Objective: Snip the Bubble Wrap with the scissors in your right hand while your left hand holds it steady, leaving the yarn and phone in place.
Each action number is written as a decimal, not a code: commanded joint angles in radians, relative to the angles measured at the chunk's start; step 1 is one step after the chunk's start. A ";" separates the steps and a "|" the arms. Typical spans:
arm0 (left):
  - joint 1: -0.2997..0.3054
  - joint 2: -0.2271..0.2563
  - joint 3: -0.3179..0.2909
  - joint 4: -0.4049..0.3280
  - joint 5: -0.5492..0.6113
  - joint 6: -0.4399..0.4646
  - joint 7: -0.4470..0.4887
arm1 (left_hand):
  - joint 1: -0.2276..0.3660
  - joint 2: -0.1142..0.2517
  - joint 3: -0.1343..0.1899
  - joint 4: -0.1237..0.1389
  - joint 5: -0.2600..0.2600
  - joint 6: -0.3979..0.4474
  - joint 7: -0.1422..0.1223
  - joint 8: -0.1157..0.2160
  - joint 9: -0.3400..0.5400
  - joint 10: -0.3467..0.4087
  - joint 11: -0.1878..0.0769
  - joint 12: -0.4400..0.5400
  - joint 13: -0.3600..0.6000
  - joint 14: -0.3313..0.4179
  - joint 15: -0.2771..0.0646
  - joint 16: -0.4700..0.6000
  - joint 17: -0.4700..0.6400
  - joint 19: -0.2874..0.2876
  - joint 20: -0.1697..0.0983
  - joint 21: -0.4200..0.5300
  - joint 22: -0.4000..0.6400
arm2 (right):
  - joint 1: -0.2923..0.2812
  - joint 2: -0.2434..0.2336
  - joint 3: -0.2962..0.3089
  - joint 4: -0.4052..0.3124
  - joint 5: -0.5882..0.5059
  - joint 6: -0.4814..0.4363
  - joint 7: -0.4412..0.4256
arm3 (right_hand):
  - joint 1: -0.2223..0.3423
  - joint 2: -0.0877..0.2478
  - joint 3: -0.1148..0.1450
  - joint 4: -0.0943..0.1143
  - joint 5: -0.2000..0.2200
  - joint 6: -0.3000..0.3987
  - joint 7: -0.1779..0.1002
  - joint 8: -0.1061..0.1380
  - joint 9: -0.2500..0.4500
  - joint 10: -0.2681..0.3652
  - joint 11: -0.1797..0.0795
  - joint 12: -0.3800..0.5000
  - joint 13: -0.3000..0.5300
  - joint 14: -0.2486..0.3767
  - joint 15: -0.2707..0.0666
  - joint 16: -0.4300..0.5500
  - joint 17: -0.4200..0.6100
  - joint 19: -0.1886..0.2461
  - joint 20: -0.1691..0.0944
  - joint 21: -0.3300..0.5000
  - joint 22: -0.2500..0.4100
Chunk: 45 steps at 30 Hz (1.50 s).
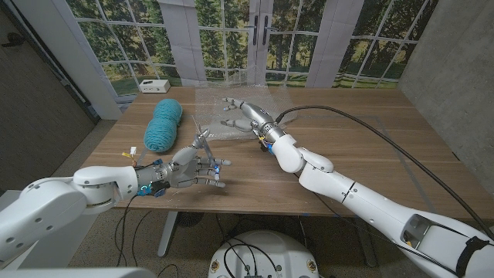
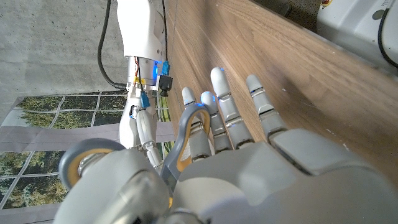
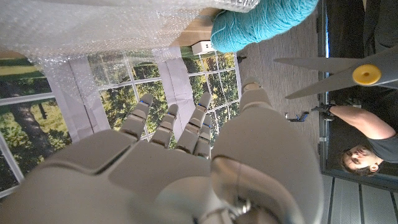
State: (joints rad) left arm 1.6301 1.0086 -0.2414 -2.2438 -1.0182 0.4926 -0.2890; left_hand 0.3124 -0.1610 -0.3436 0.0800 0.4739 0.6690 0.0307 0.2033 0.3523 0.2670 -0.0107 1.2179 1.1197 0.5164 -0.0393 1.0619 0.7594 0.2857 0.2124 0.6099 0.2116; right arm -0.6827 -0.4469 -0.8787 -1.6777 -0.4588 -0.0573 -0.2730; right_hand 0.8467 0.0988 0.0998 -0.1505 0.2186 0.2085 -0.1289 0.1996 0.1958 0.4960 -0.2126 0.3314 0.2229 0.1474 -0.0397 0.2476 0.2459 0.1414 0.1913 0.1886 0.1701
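Head view: the wooden table (image 1: 347, 166) carries a skein of teal yarn (image 1: 164, 123) at its left side, a sheet of clear Bubble Wrap (image 1: 224, 104) at the far middle, and a small white box (image 1: 154, 86) on the far left corner. The left hand (image 1: 191, 167) sits near the table's near edge, just in front of the yarn, gripping the scissors (image 1: 202, 140), whose grey blades rise from it toward the Bubble Wrap. The right hand (image 1: 245, 116) reaches across to the Bubble Wrap with its fingers spread apart, over the sheet's near edge; it does not touch the sheet. A black cable (image 1: 370, 131) runs over the table's right side. Left wrist view: the left hand (image 2: 249, 168) has its fingers extended along the table (image 2: 298, 62), with a grey scissor handle loop (image 2: 186, 134) around one of them, and the right hand (image 2: 140, 124) shows beyond. Right wrist view: the right hand (image 3: 186, 168) holds nothing, fingers extended and apart, next to the Bubble Wrap (image 3: 93, 28); the yarn (image 3: 261, 18) and the open scissors (image 3: 339, 71) with a yellow pivot show beyond, as does a person (image 3: 364, 140) at the picture's edge.
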 commanded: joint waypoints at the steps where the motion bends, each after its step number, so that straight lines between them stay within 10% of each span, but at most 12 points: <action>1: -0.011 0.015 0.005 0.007 0.001 0.002 -0.014 | 0.004 0.007 0.001 0.003 0.007 -0.125 0.125 0.004 0.001 0.015 -0.008 0.005 0.002 0.000 -0.002 0.005 0.001 0.008 -0.002 -0.005 0.004 | 0.027 0.005 -0.043 0.038 -0.157 -0.003 -0.036 | 0.003 -0.007 0.005 -0.002 -0.002 -0.006 0.004 0.004 0.001 -0.002 0.000 -0.006 -0.001 -0.004 -0.149 0.001 0.001 0.004 0.011 0.003 0.001; 45: -0.021 0.020 0.020 -0.002 -0.016 0.023 0.008 | 0.018 0.013 0.002 0.010 0.007 -0.119 0.131 0.007 -0.006 0.019 -0.006 0.010 0.003 0.004 -0.003 0.012 0.004 0.017 -0.002 -0.020 0.006 | 0.110 -0.004 -0.140 0.193 -0.433 -0.003 -0.130 | 0.026 -0.017 0.018 -0.007 -0.024 -0.012 -0.004 0.010 0.001 0.032 -0.003 -0.042 0.010 0.006 -0.164 0.011 -0.017 0.064 0.018 0.007 0.000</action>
State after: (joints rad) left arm 1.6164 1.0250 -0.2303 -2.2471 -1.0291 0.5132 -0.2844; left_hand 0.3203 -0.1531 -0.3405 0.0831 0.4738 0.6729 0.0347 0.2033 0.3466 0.2671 -0.0107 1.2188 1.1195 0.5164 -0.0393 1.0689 0.7576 0.2964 0.2124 0.5912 0.2167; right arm -0.5878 -0.4468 -1.0049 -1.5114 -0.8607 -0.0575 -0.3893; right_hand 0.8558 0.0791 0.1087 -0.1523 0.1952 0.2010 -0.1257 0.2075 0.1958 0.5169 -0.2182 0.2909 0.2303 0.1478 -0.0394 0.2555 0.2274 0.1988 0.2018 0.1934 0.1675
